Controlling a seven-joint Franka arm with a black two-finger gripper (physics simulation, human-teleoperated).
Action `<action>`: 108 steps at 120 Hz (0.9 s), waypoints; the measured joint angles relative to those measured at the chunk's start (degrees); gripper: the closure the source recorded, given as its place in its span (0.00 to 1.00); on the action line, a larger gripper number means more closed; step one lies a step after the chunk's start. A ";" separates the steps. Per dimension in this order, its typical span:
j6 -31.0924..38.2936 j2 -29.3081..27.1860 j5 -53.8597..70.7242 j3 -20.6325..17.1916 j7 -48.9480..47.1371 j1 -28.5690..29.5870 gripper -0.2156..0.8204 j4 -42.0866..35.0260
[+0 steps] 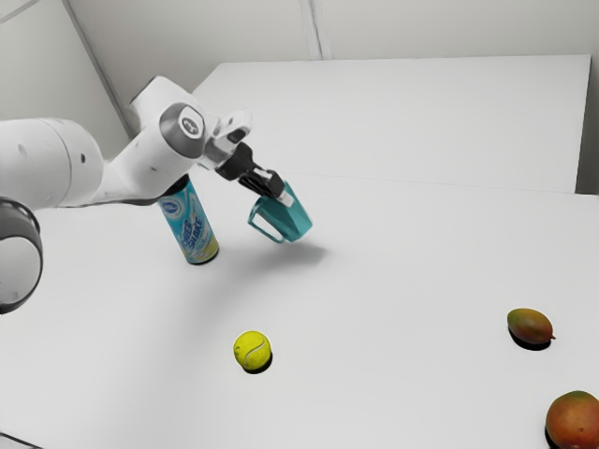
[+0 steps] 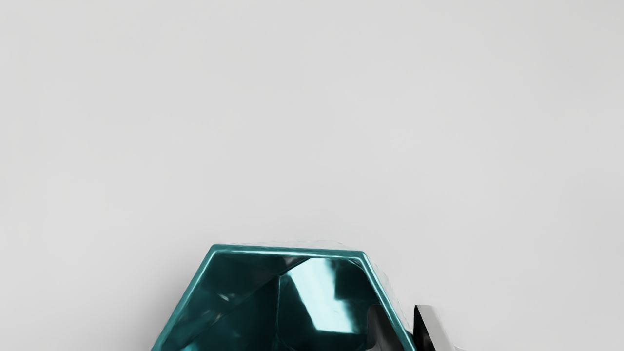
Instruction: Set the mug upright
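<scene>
Mug [image 1: 290,223] is at the tips of my gripper [image 2: 409,332], mouth toward me. Fingers: closed on its wall, one inside the rim, one outside. In the exterior view it appears raised off the table [image 1: 402,281], near the can [image 1: 191,224], with the handle [image 1: 266,224] on the side toward that can. Long axis: tilted, running down and away from my fingertips, base toward the exterior view's right. Judgement: base needs to swing beneath the mouth before I lower and release; a one-wall pinch might let it pivot.
</scene>
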 joint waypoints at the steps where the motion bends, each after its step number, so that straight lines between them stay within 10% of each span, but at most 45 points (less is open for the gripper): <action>1: -0.07 0.08 1.35 -0.03 -0.27 -0.06 0.93 0.18; 44: -0.48 4.18 22.88 -0.94 -13.17 -2.09 0.92 1.27; 73: -0.27 3.63 23.54 -0.94 -19.04 -2.11 0.47 1.23; 108: -8.95 -4.44 24.07 1.09 -22.95 -1.44 0.29 3.86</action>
